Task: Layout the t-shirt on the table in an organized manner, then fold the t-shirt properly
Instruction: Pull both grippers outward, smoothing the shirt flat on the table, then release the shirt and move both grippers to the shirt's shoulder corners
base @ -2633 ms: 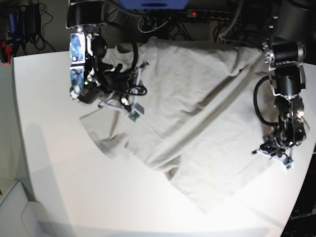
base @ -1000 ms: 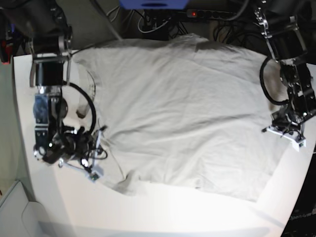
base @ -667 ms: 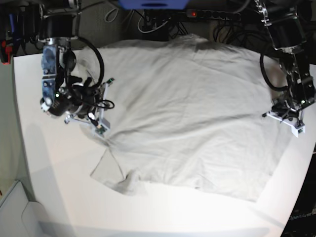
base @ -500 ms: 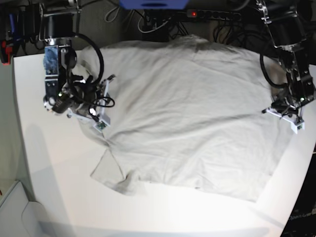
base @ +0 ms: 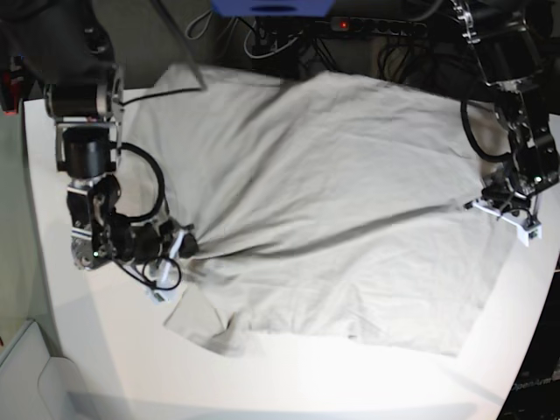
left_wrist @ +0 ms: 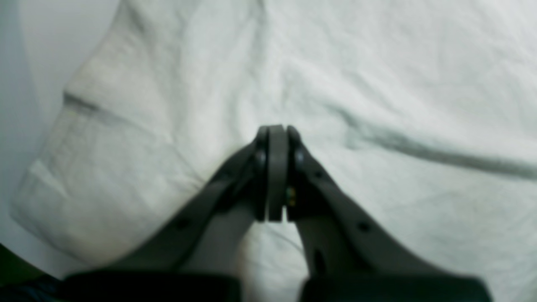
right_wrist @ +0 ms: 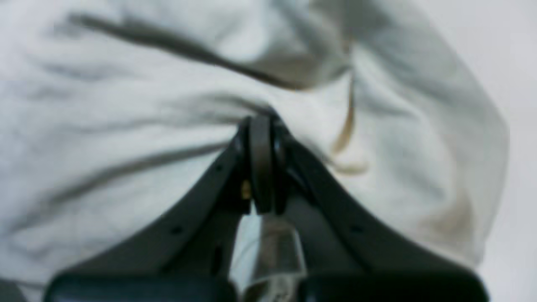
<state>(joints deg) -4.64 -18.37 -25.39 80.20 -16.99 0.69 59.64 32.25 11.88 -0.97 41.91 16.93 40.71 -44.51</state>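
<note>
The light grey-beige t-shirt [base: 332, 192] lies spread over the white table [base: 105, 359], with long creases running across it from side to side. My right gripper [base: 186, 244] is at the shirt's left edge, shut on a gathered pinch of cloth; in the right wrist view the t-shirt [right_wrist: 126, 84] bunches at the closed tips of the right gripper [right_wrist: 261, 121]. My left gripper [base: 483, 205] is at the shirt's right edge. In the left wrist view the left gripper [left_wrist: 275, 130] is shut with the t-shirt [left_wrist: 398, 84] lying below its tips. A sleeve [base: 197, 319] lies folded near the front left.
Cables and a power strip [base: 341, 24] run behind the table's far edge. A pale bin corner [base: 26, 372] sits off the front left. Bare table shows in front of the shirt [base: 289, 376] and along the right edge [base: 534, 297].
My right gripper has swung from the shirt's upper left toward the front left, dragging cloth and raising long creases. The shirt's far edge shifted. The left gripper barely moved.
</note>
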